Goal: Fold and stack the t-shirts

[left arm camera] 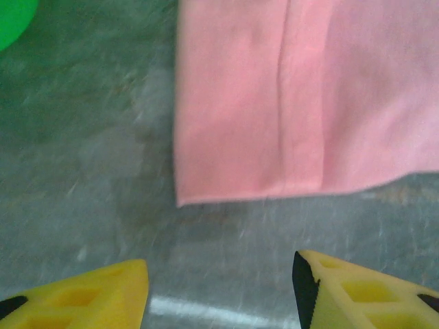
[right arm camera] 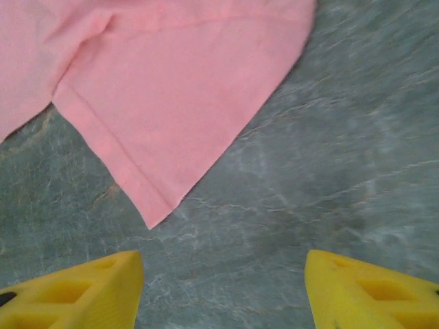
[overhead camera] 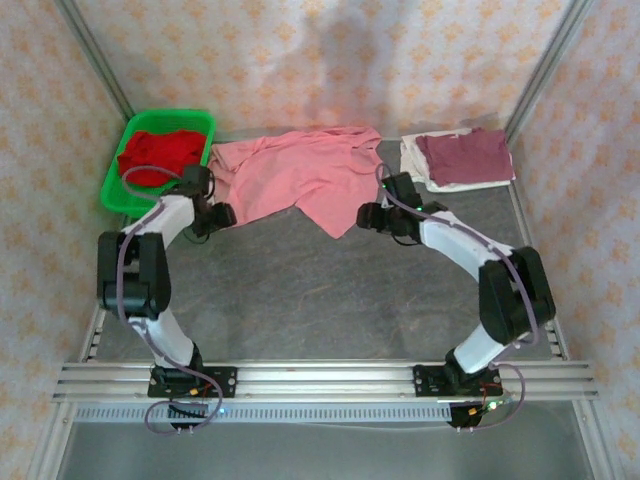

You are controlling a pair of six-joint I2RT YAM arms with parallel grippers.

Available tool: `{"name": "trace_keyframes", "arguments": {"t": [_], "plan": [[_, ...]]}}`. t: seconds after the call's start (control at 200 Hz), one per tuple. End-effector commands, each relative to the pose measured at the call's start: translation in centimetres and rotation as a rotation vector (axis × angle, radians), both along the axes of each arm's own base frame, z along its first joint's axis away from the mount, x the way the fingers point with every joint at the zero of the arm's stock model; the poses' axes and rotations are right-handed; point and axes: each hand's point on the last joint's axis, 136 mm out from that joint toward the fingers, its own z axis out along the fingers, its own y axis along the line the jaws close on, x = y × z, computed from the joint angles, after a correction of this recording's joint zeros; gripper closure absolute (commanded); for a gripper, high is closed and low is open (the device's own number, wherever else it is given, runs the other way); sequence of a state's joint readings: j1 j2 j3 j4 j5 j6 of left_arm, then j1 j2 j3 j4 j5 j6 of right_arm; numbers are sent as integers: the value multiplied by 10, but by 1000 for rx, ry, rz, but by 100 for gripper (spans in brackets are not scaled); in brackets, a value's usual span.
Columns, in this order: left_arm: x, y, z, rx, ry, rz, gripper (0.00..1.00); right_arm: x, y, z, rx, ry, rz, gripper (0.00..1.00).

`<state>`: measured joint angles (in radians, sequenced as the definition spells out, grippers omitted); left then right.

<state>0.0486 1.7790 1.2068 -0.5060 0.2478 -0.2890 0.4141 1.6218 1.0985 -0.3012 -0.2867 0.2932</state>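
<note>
- Left pincer (left arm camera: pixel 219 277): fingers spread with nothing between them, hanging just above the bare desk (overhead camera: pixel 330 300), near the left hem corner of the salmon-pink t-shirt (overhead camera: pixel 300 170). Right pincer (right arm camera: pixel 223 271): likewise spread and empty, near the pointed lower corner of the same shirt.
- Salmon-pink t-shirt: unfolded and rumpled at the middle of the desk toward the far edge, with one corner trailing toward the arms.
- Hazard, left side: the hem lies flat on the desk, so a closing pinch may skid off it or catch one layer only. Either would probably leave the fold lopsided.
- Hazard, right side: if the two arms pull unevenly, the cloth could twist. A wide sweep might also drag the shirt against the finished pile close by.
- Container: a green plastic tray (overhead camera: pixel 112 190) at the far left holds a bright red t-shirt (overhead camera: pixel 158 155), bunched and unfolded. The left arm passes close beside the tray and could nudge it.
- Far right, lying directly on the desk: a maroon t-shirt (overhead camera: pixel 465 155) folded on top of an off-white t-shirt (overhead camera: pixel 418 172).
</note>
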Motion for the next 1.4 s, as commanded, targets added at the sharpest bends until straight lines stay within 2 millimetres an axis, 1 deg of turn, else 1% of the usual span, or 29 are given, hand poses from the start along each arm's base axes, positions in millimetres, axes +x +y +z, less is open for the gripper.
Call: {"name": "trace_keyframes", "arguments": {"t": [0.0, 0.025, 0.04, 0.05, 0.075, 0.195, 0.28, 0.38, 0.43, 0.45, 0.495, 0.56, 0.616, 0.666, 0.726, 0.826, 0.916, 0.946, 0.986, 1.081, 1.196, 1.211, 1.241, 1.256, 1.341, 1.396], "plan": [[41, -7, 17, 25, -64, -36, 41, 29, 31, 30, 103, -88, 15, 37], [45, -6, 13, 33, -50, -32, 41, 32, 34, 28, 107, -84, 14, 37], [48, -5, 14, 37, -50, -29, 41, 33, 36, 27, 109, -79, 14, 37], [48, -4, 6, 39, -28, -27, 41, 33, 37, 25, 109, -75, 13, 37], [50, -2, -1, 46, -5, -19, 41, 34, 39, 21, 109, -64, 10, 37], [58, 1, -15, 57, 28, -7, 39, 40, 41, 3, 102, -23, -29, 37], [65, 3, -21, 66, 45, -12, 39, 41, 48, -8, 98, 0, -32, 36], [70, 6, -28, 70, 78, -1, 42, 44, 53, -17, 96, 19, -38, 37], [73, 4, -32, 61, 86, -6, 43, 45, 55, -23, 94, 31, -40, 37], [74, 3, -33, 56, 88, -8, 45, 46, 56, -23, 93, 31, -41, 37], [76, 1, -35, 47, 88, -12, 53, 47, 58, -26, 86, 36, -40, 37], [77, -1, -36, 40, 90, -13, 62, 49, 59, -30, 73, 46, -42, 37], [77, -1, -33, 39, 88, -11, 71, 50, 58, -33, 61, 54, -45, 37], [75, -2, -29, 40, 81, -7, 74, 51, 57, -36, 50, 60, -50, 37], [70, -2, -22, 42, 74, 0, 82, 51, 56, -40, 46, 70, -57, 37], [56, 0, -9, 46, 58, 18, 81, 48, 59, -46, 47, 100, -54, 38], [48, -3, 0, 33, 31, 15, 87, 47, 63, -52, 49, 114, -49, 39], [46, -4, 1, 31, 32, 14, 91, 47, 65, -53, 49, 115, -46, 39], [43, -5, 2, 22, 39, 9, 100, 47, 67, -54, 52, 115, -43, 40], [39, -9, 6, 25, 33, -7, 100, 48, 71, -58, 52, 131, -34, 40], [39, -15, 2, 21, 41, -29, 100, 49, 74, -61, 54, 134, -29, 40], [39, -16, 1, 20, 47, -34, 92, 49, 75, -61, 55, 134, -29, 40], [40, -18, -3, 27, 65, -43, 74, 49, 75, -61, 56, 134, -30, 40], [40, -19, -5, 32, 76, -48, 68, 49, 76, -62, 56, 135, -28, 40], [44, -25, -13, 78, 123, -90, 59, 49, 77, -62, 61, 138, -24, 40], [49, -30, -17, 94, 141, -110, 58, 49, 78, -62, 60, 141, -20, 40]]}}
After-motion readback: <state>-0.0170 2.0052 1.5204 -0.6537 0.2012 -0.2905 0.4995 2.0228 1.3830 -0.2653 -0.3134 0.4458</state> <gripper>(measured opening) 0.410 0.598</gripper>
